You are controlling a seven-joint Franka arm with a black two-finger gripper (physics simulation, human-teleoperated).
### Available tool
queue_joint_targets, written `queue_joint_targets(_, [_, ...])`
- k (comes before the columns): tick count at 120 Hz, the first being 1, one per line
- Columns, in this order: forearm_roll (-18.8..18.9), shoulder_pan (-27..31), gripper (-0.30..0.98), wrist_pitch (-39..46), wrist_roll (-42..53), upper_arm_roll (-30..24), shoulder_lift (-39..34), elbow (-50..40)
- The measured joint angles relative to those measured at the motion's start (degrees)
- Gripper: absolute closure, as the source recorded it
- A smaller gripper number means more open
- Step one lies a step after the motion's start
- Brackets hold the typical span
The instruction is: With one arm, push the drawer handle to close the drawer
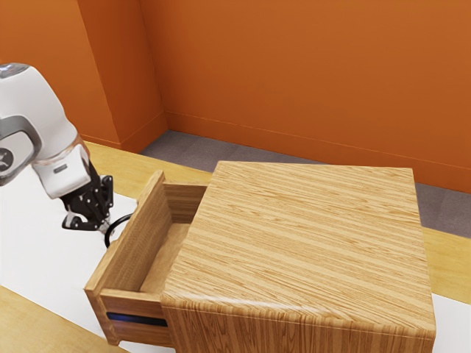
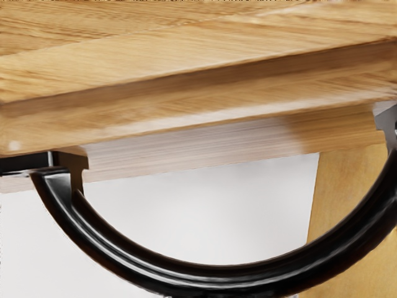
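Handle (image 2: 186,278): black and glossy, bows outward from the front of the drawer (image 1: 138,235); in the wrist view, joins the wood at both ends by squared mounts, with open space between curve and wood; in the exterior view, sits on the drawer's outer face, toward the exterior view's left.
Drawer: stands open, pulled out of the cabinet (image 1: 309,243) toward the exterior view's left; shows inner walls and part of the bottom; bears a dark, bluish strip (image 1: 136,319) along the near side.
Gripper (image 1: 105,226): black, hangs tilted just beside the handle, on the outer side of the drawer front; cannot tell whether spread or pressed together, nor whether touching the handle.
Arm (image 1: 44,110): white and grey, comes in from the exterior view's left and slopes down to the gripper.
Cabinet: box-shaped, with striped light-brown grain and a broad flat top.
White sheet (image 1: 37,243): lies under the cabinet and beyond the handle side.
Table (image 1: 118,156): yellowish wood, shows along both edges of the white sheet.
Background: grey floor (image 1: 190,149) beyond the table, then orange walls (image 1: 294,73).
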Motion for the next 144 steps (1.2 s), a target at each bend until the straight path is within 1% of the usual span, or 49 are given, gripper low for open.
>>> queue_joint_targets(34, [-2.06,0.43,0.79,0.45,-0.62,-3.07,0.26,0.98])
queue_joint_targets(54, [-3.09,0.56,0.79,0.74,-1.15,-5.54,1.51,1.71])
queue_joint_targets(87, [-5.01,0.65,0.79,1.57,-1.8,-7.97,2.71,2.59])
queue_joint_targets(114, [-5.97,0.66,0.79,2.22,-2.65,-10.91,4.78,4.28])
queue_joint_targets(144, [-6.9,0.67,0.79,2.97,-3.61,-12.93,6.2,5.41])
